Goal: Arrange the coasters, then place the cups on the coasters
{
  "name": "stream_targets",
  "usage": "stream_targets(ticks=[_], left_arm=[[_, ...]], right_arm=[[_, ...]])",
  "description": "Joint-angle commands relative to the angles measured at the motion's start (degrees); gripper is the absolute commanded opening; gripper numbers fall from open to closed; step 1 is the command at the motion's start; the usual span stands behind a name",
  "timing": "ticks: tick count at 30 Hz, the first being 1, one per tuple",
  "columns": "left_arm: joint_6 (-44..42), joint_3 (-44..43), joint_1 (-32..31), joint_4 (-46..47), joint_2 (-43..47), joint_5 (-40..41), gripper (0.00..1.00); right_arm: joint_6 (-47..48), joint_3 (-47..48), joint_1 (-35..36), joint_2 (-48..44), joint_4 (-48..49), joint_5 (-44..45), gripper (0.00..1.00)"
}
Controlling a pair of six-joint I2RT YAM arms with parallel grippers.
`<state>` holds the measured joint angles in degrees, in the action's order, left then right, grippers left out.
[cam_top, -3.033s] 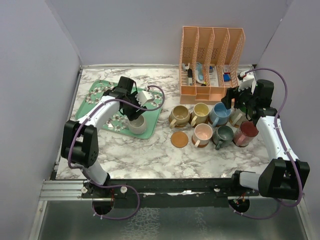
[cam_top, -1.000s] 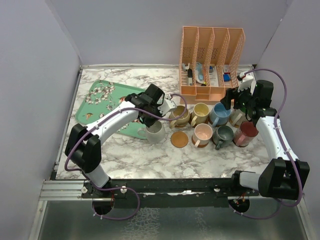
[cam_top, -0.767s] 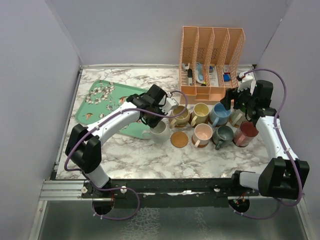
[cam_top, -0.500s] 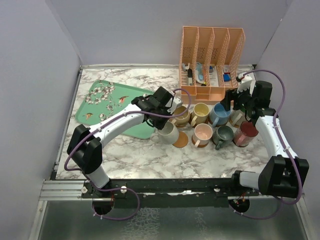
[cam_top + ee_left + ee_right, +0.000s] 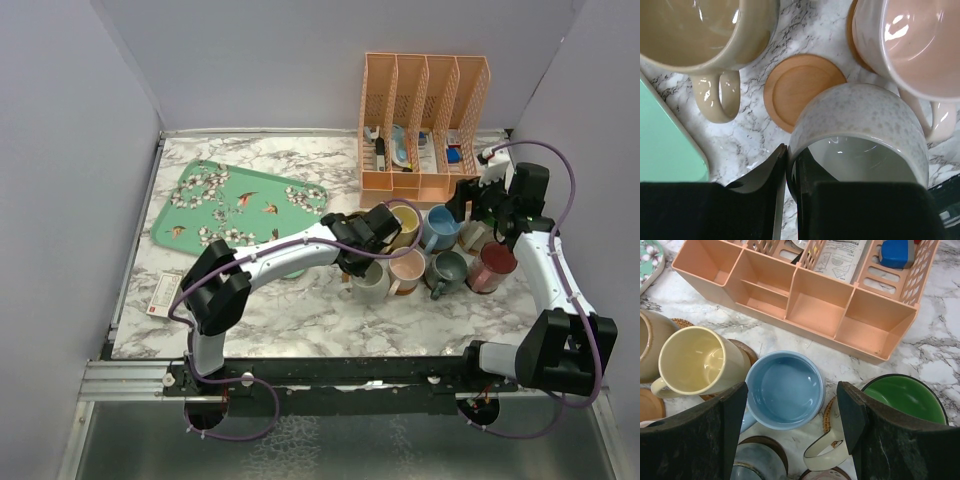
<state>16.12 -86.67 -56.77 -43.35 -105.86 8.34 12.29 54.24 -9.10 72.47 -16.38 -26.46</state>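
Marble-patterned tabletop (image 5: 290, 315), grey walls behind. At left lay a mint-green flowered tray (image 5: 200, 215). Centre: left gripper (image 5: 788, 160) had its jaws pinched on the rim of a speckled cream cup (image 5: 860, 125). That cup overlapped the edge of a bare coaster (image 5: 800, 87), btw. a tan cup (image 5: 695, 35) and a pink cup (image 5: 920, 45); contact w/ coaster unclear. At right, right gripper (image 5: 791, 395) hovered, jaws apart, above a blue cup (image 5: 782, 385), w/ a yellow cup (image 5: 695, 360) and a green cup (image 5: 905, 400) either side.
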Motion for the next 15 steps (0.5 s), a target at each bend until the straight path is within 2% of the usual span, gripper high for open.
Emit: stream_targets(ticks=[1,15], left_arm=[[4.70,-5.07,-1.34,0.64,-0.61,4.70,0.00],[9.46,-5.28,-1.96,-0.48,-1.36,11.40,0.00]], right_arm=[[0.12,-0.45,-0.82,-0.04,1.40,-0.58,0.73],[0.10,-0.35,-0.84,0.03,1.29,-1.30,0.73]])
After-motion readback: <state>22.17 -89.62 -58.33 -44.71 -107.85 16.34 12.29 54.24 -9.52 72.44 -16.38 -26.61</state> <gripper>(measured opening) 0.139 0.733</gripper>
